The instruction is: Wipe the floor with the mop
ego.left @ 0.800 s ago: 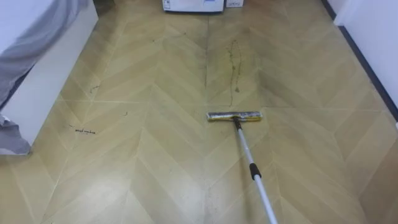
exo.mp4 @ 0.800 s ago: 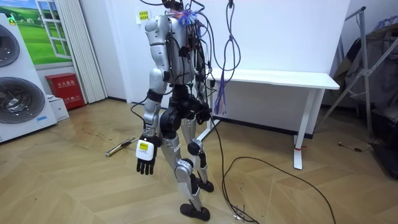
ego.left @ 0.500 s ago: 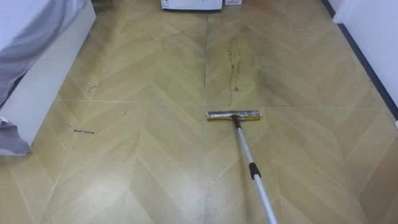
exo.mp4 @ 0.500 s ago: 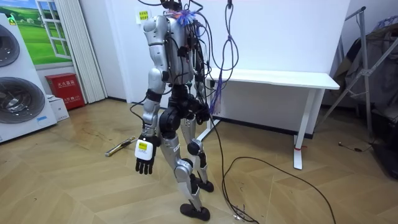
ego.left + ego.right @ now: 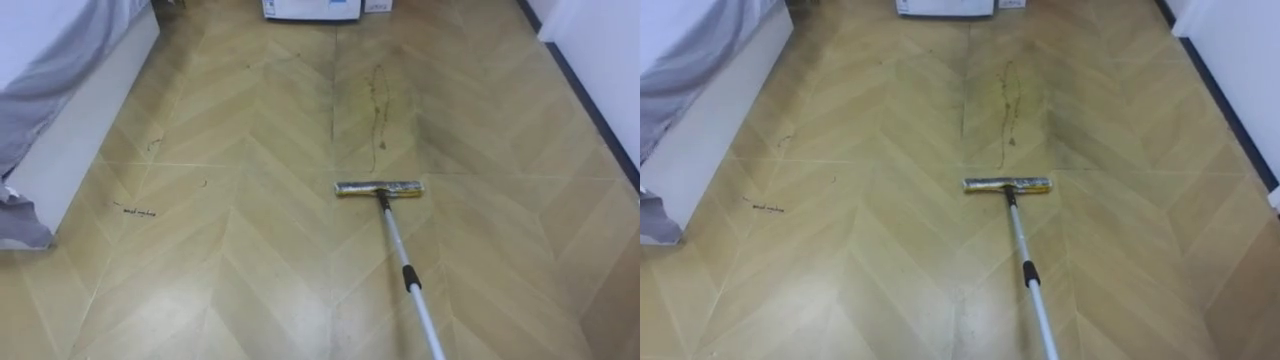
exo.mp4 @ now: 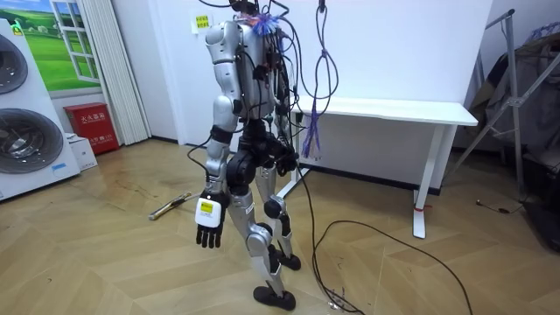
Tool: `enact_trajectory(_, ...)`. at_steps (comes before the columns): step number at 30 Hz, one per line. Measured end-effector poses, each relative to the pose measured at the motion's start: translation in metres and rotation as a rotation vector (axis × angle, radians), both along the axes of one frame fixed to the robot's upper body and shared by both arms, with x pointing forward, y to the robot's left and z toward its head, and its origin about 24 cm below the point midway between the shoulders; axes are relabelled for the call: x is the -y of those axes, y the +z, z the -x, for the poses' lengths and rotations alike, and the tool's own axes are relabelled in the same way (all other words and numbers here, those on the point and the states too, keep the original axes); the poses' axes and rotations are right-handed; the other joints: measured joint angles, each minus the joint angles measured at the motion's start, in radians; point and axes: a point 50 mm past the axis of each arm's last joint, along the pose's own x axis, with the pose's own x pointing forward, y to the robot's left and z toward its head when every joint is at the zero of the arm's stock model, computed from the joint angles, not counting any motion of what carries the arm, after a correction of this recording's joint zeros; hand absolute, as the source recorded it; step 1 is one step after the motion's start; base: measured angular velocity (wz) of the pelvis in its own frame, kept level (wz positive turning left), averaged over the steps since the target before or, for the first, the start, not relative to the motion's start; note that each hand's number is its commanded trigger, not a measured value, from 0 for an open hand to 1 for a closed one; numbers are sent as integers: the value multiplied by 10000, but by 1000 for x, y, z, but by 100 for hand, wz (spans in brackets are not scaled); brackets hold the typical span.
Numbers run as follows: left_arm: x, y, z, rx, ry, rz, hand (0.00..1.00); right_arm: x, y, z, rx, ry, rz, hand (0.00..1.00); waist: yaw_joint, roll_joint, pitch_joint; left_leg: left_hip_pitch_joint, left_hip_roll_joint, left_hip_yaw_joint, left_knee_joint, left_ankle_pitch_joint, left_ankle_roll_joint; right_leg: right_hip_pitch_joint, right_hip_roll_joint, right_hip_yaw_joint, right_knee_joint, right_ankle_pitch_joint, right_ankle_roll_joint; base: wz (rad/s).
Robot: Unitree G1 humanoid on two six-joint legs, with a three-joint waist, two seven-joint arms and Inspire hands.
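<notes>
A flat mop lies with its yellow-grey head (image 5: 379, 188) on the wood floor (image 5: 250, 260). Its pale handle (image 5: 405, 275) runs back toward the lower right edge of the eye views. Just ahead of the head, a dark streak of dirt (image 5: 376, 105) marks the floor, and small dark scuffs (image 5: 135, 210) lie to the left. In the room view I stand upright facing the room view's left, with the mop head (image 6: 168, 208) on the floor in front of me. My left hand (image 6: 208, 229) hangs open beside my thigh, holding nothing.
A white bed base with grey cloth (image 5: 55, 110) lines the left, a white appliance (image 5: 312, 8) stands ahead, and a white wall with dark skirting (image 5: 600, 90) runs on the right. Stacked washers (image 6: 26, 114), a red box (image 6: 90, 127) and a white desk (image 6: 394, 112) stand around me.
My left hand has swung slightly toward the room view's right and a little lower. The eye views shifted a touch; the mop head stays in the same spot on the floor.
</notes>
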Motion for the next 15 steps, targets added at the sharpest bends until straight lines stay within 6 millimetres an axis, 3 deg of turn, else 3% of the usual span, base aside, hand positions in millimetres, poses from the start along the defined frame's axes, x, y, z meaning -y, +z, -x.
enact_trajectory(1, 0, 0, 0, -5, -1, 13, 0, 0, 0, 0, 6, -8, 20, 100, -4, 34, -42, -77, 0, 1, 5, 0, 0, -81, 1, 1, 7, 4, 5, 3)
enact_trajectory(7, 3, 0, -19, 356, -283, 70, 0, 2, 0, -14, 341, 53, 480, 100, -11, 90, -69, -1022, -31, -10, 332, 2, 3, -997, -67, -15, 492, 34, 9, -1)
enact_trajectory(13, 8, 0, -42, 811, -582, 83, 0, 4, 1, -33, 774, 92, 1066, 100, 1, 212, 70, -1961, -65, -9, 529, 22, 31, -2037, -163, -154, 926, 48, -17, 0)
enact_trajectory(15, 8, -1, -41, 747, -427, 132, 0, 5, 1, -34, 812, 83, 1175, 100, -14, 213, 75, -2219, -83, -12, 637, 23, 33, -2244, -180, -161, 942, 55, -28, 4)
